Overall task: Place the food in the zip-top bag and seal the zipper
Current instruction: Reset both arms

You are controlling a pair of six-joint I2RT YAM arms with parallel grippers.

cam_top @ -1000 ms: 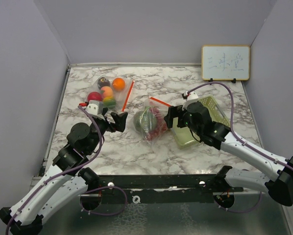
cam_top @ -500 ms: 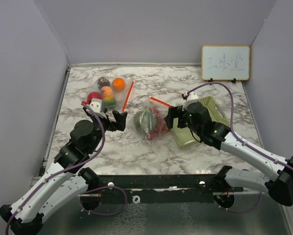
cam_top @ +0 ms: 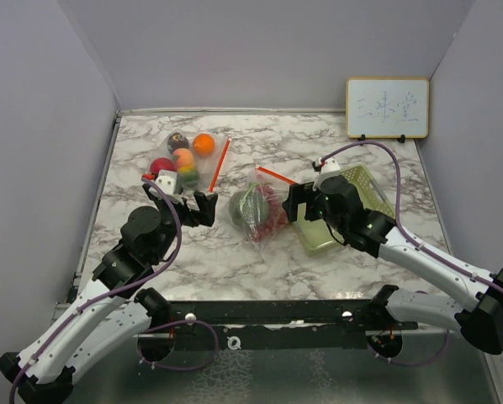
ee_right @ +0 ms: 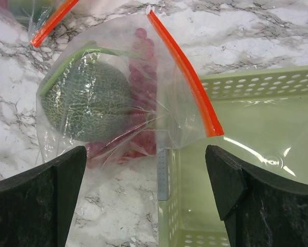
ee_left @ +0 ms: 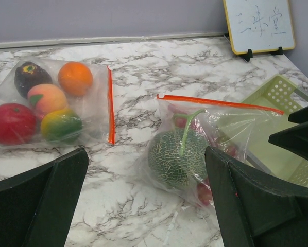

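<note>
A clear zip-top bag [cam_top: 256, 210] lies mid-table and holds the green netted melon [ee_left: 174, 159] and the red grapes [ee_right: 141, 77]. Its orange zipper [ee_right: 182, 72] lies flat, and its right end drapes over the basket rim. A second bag [cam_top: 188, 156] at the far left holds the red apple [ee_left: 10, 123], orange [ee_left: 75, 78], dark purple fruit [ee_left: 32, 77], yellow-peach fruit [ee_left: 47, 98] and a green-yellow fruit [ee_left: 61, 125]. My left gripper [cam_top: 199, 209] is open and empty, just left of the melon bag. My right gripper [cam_top: 292, 202] is open and empty above the bag's right edge.
The pale green mesh basket [cam_top: 365, 185] stands right of the melon bag, touching it. A small whiteboard [cam_top: 387, 108] leans on the back wall at the right. Grey walls enclose the marble table [cam_top: 235, 252] on three sides.
My left gripper has barely moved. The right arm and both bags have not moved.
</note>
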